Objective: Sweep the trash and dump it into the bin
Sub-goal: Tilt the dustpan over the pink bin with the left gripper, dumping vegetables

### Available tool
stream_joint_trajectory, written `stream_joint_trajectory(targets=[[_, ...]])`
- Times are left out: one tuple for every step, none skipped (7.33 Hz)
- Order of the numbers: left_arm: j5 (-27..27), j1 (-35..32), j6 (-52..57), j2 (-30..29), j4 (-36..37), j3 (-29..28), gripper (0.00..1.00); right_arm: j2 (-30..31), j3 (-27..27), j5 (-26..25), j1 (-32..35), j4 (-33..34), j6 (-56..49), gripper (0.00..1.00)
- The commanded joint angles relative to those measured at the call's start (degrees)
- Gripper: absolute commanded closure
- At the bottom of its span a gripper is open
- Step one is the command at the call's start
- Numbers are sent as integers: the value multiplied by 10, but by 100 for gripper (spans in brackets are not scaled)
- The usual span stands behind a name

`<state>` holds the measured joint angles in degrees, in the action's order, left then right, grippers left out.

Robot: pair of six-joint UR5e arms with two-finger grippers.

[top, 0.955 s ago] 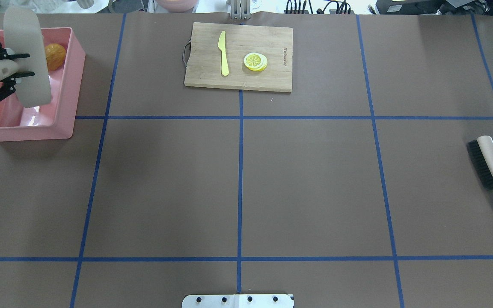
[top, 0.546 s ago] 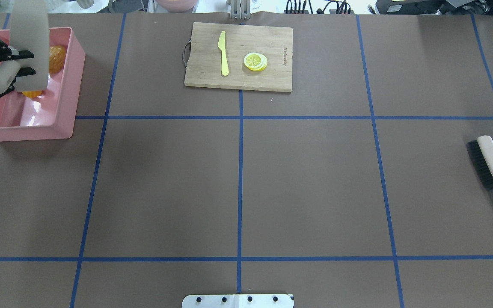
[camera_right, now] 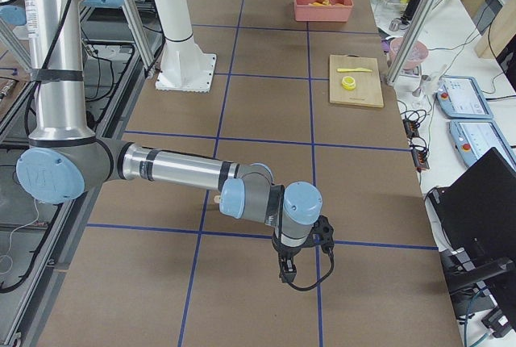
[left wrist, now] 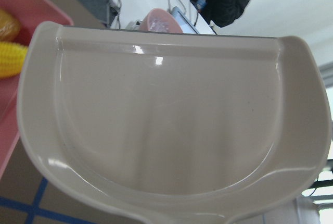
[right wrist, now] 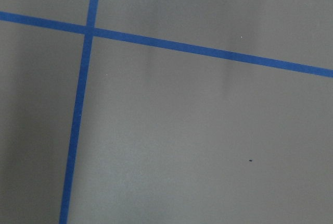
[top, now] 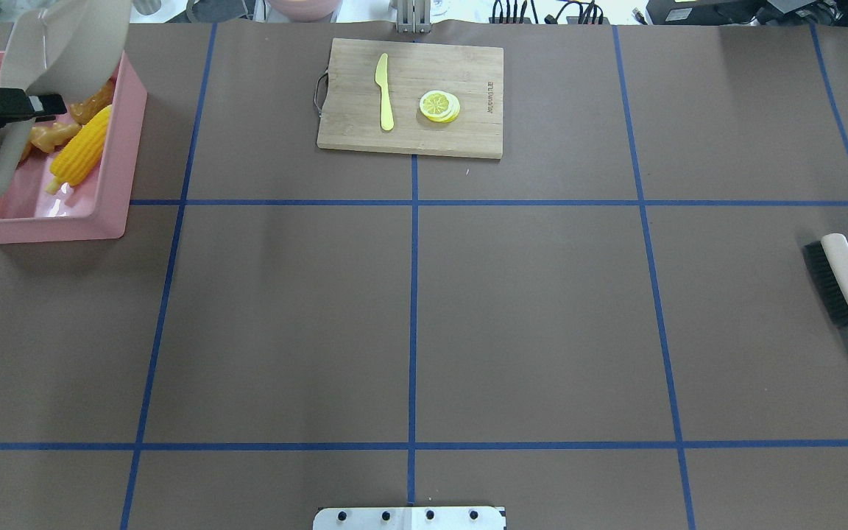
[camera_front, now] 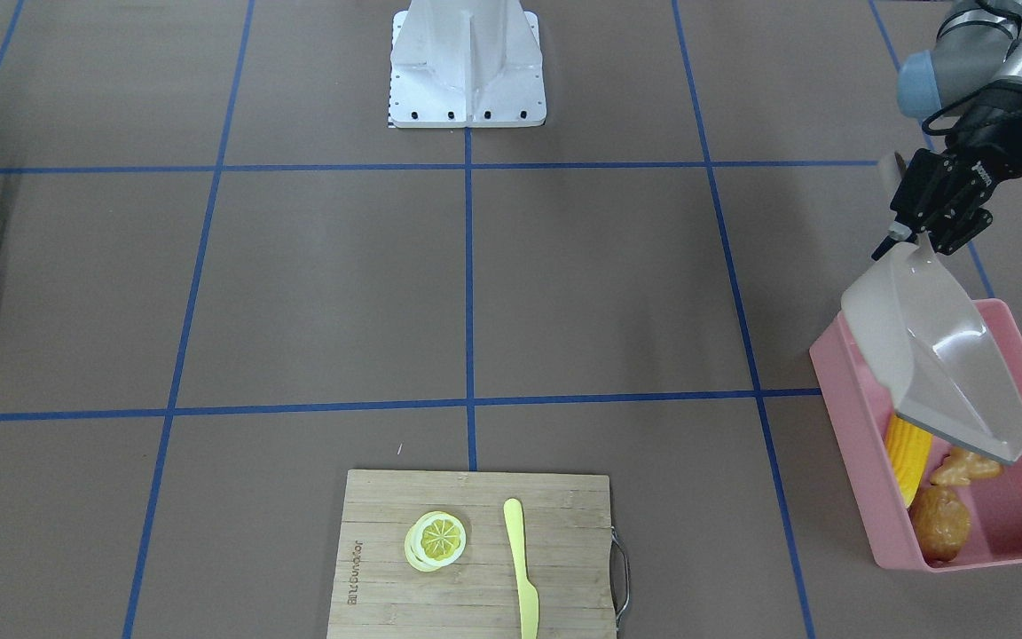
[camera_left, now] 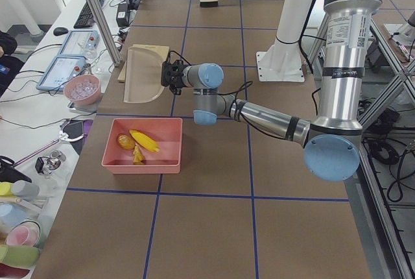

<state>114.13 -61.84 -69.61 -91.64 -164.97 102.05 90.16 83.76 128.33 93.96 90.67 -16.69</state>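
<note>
Far to the left of the cutting board [top: 409,96], near the edge of the surface [top: 527,316], sits the pink bin [top: 41,224]. All three bits of trash lie inside it. The corn cob [top: 84,154] rests along the wall nearer the board, the ginger root [top: 52,136] is just beside the cob, and the potato [top: 93,103] is partly hidden under the dustpan [top: 63,44]. The dustpan hangs tilted over the bin with its mouth sloping down towards the toys. The left gripper [camera_front: 919,232] has it by the handle, jaws closed firmly on it. On the board itself a yellow knife [top: 384,92] lies flat, with a lemon slice [top: 439,106] just to its right, the two apart. Well to the right of the board, close to the opposite edge of the surface, a brush [top: 840,280] lies on its side, bristles facing the board. The right gripper [camera_right: 302,265] shows only from the side camera, hanging low over bare surface on that same side. Its jaws are wide open.
</note>
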Motion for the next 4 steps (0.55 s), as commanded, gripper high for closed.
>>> stream_joint_trajectory(targets=[[-19,2,397,-5,3,-5,100,10,-5,2,0,-40,0,0],[-49,4,549,-10,33,-1,100,14,-4,6,0,-38,0,0],[-33,4,568,-21,73,4,100,27,-6,11,0,-39,0,0],[-8,5,596,-27,81,-1,100,31,-4,30,0,-38,0,0]])
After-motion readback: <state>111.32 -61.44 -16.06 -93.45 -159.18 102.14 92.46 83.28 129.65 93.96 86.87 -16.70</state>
